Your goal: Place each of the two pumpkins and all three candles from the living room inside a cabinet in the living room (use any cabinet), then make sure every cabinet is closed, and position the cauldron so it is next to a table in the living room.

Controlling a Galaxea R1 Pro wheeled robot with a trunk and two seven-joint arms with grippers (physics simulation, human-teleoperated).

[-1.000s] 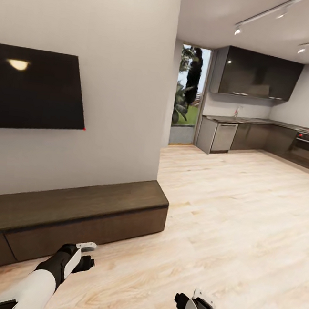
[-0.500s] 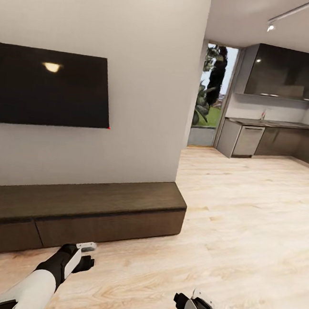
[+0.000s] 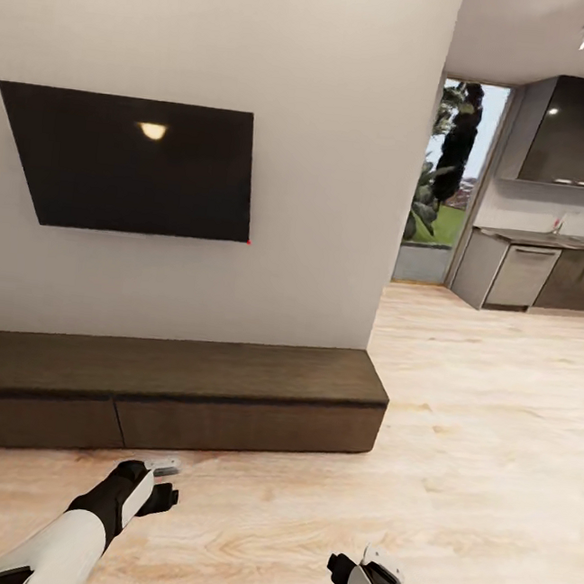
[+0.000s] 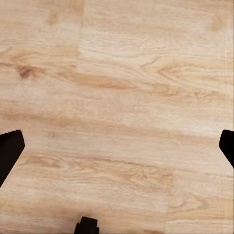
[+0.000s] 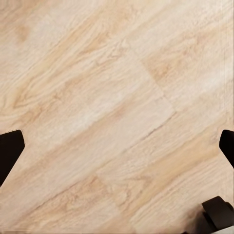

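The cabinet runs along the far wall under a dark wall-mounted screen, its drawer fronts shut and its top bare. Both arms hang low over the light wood floor — the left claw and the right claw each spread wide, holding nothing. A kitchen lies far right.

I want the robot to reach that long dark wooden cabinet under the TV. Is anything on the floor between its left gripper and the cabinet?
Nothing visible is in the way. Only bare light wood floor lies between the left gripper and the long, low dark-brown wooden cabinet, whose flat fronts look shut.
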